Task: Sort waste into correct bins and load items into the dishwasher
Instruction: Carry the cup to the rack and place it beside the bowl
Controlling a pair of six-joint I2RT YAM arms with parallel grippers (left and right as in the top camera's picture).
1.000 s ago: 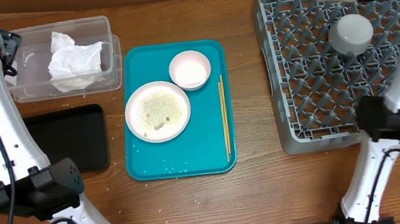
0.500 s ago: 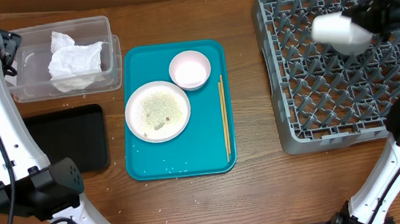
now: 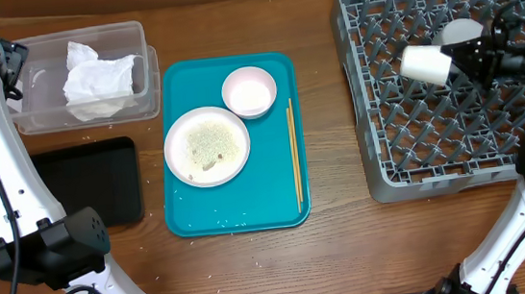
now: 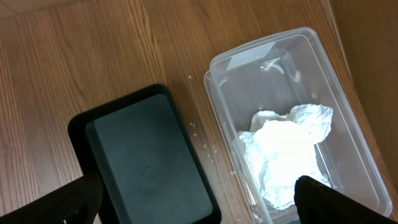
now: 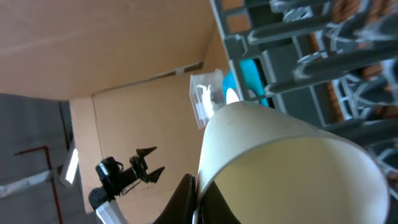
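My right gripper [image 3: 446, 62] is shut on the rim of a small pale cup [image 3: 424, 63], held on its side above the grey dishwasher rack [image 3: 408, 157]. In the right wrist view the cup [image 5: 292, 162] fills the lower right of the frame, its wall pinched between the fingers [image 5: 186, 199]. Another pale round dish [image 3: 460, 29] shows in the rack behind the gripper. A plate with crumbs [image 3: 207, 146] and a small bowl [image 3: 249, 91] sit on the teal tray [image 3: 240, 212]. My left gripper [image 4: 202, 211] is open, high above the black tray [image 4: 143, 162] and the clear tub [image 4: 292, 56] holding white napkins [image 4: 286, 149].
Thin wooden chopsticks [image 3: 293, 154] lie along the teal tray's right side. The clear tub [image 3: 42, 115] with napkins [image 3: 97, 84] is at the back left, and the black tray [image 3: 92, 183] in front of it. Loose crumbs dot the wood near the tub.
The right gripper has brought the cup from the rack's far edge down and toward the front over the rack, tipping it onto its side. The left arm has not moved.
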